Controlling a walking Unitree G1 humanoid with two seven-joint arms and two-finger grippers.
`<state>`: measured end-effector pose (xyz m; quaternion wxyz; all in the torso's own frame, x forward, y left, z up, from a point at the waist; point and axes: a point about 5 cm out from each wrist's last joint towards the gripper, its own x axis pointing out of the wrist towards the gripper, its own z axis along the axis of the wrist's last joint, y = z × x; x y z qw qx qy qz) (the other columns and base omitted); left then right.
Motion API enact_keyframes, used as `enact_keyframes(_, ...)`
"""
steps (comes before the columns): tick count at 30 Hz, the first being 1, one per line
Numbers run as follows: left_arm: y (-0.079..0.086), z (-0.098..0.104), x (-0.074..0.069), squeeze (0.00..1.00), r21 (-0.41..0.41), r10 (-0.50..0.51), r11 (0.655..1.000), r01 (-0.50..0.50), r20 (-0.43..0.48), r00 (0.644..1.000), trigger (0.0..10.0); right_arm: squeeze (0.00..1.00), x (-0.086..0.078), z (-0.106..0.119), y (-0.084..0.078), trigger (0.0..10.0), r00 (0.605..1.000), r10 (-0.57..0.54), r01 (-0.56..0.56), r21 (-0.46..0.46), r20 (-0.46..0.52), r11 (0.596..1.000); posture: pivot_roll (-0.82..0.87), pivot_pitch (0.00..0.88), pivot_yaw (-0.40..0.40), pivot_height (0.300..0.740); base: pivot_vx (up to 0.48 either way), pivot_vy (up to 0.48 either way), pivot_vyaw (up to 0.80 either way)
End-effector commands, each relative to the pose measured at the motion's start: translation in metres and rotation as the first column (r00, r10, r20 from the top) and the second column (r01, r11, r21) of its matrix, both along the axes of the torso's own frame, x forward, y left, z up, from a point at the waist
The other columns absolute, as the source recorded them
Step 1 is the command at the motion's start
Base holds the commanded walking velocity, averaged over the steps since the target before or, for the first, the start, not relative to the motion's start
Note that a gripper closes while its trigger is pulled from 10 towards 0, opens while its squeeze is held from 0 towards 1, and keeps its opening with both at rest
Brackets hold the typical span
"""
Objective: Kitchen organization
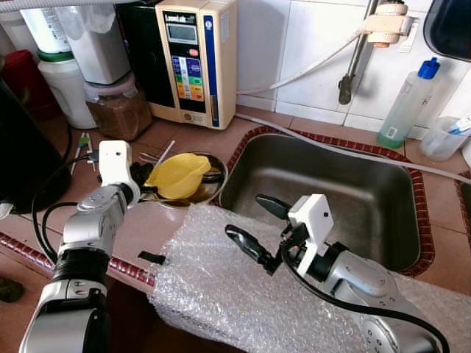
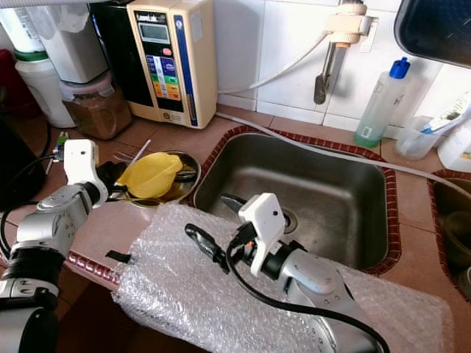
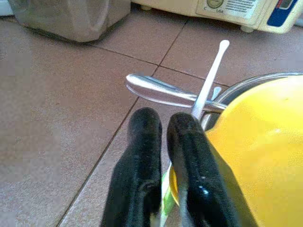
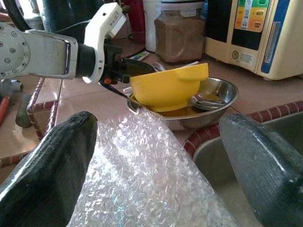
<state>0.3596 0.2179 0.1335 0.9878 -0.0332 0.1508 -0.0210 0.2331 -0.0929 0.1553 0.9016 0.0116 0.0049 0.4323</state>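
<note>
A yellow plastic bowl (image 1: pixel 176 175) lies tilted in a steel bowl (image 1: pixel 213 187) on the tiled counter, left of the sink (image 1: pixel 346 191). A metal spoon (image 3: pixel 156 90) and a thin white stick (image 3: pixel 213 71) rest on the steel bowl's edge. My left gripper (image 1: pixel 143 187) is at the yellow bowl's left rim, its fingers (image 3: pixel 142 156) slightly apart. A sheet of bubble wrap (image 1: pixel 213 287) drapes over the counter's front edge. Just above the wrap, my right gripper (image 1: pixel 246 217) hangs open and holds nothing, pointing toward the bowls.
A cream water machine (image 1: pixel 193 62), a jar of brown powder (image 1: pixel 118 110) and white containers stand at the back left. A dark appliance (image 1: pixel 18 162) is at the far left. A blue-capped bottle (image 1: pixel 408 103) and a clear jug (image 1: pixel 445 140) stand behind the sink.
</note>
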Motion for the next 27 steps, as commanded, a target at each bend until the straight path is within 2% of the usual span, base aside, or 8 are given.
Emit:
enact_keyframes(1,0.000,-0.008,-0.003,0.00,0.022,0.012,1.000,-0.011,-0.034,0.999,0.0,0.00,0.000,0.004,0.001,10.0,1.000,0.010,-0.010,-0.003,0.022,1.000,-0.11,0.000,0.065,0.740,0.000,0.000,0.00)
enact_keyframes(11,-0.007,-0.010,-0.004,0.00,0.024,0.017,1.000,-0.016,-0.035,0.999,0.0,0.00,-0.001,0.004,0.000,10.0,1.000,0.008,-0.007,-0.004,0.023,1.000,-0.12,0.000,0.067,0.740,0.000,0.000,0.00)
enact_keyframes(19,0.002,-0.001,-0.002,0.00,0.049,0.073,0.996,-0.073,0.005,0.997,0.0,0.00,-0.001,0.004,-0.001,10.0,1.000,0.005,-0.004,-0.009,0.023,1.000,-0.12,0.000,0.064,0.740,0.000,0.000,0.00)
enact_keyframes(23,0.006,0.005,-0.003,0.00,0.078,0.099,0.992,-0.102,0.033,0.995,0.0,0.00,0.000,0.004,-0.002,10.0,1.000,0.006,-0.006,-0.009,0.022,1.000,-0.11,0.000,0.062,0.740,0.000,0.000,0.00)
enact_keyframes(24,0.008,0.009,-0.003,0.00,0.116,0.112,0.986,-0.118,0.056,0.992,0.0,0.00,0.000,0.004,-0.002,10.0,1.000,0.006,-0.005,-0.009,0.022,1.000,-0.12,0.000,0.061,0.740,0.000,0.000,0.00)
enact_keyframes(27,0.010,0.013,-0.004,0.00,0.145,0.121,0.981,-0.131,0.079,0.990,0.0,0.00,0.000,0.004,-0.002,10.0,1.000,0.005,-0.005,-0.010,0.021,1.000,-0.11,0.000,0.061,0.740,0.000,0.000,0.00)
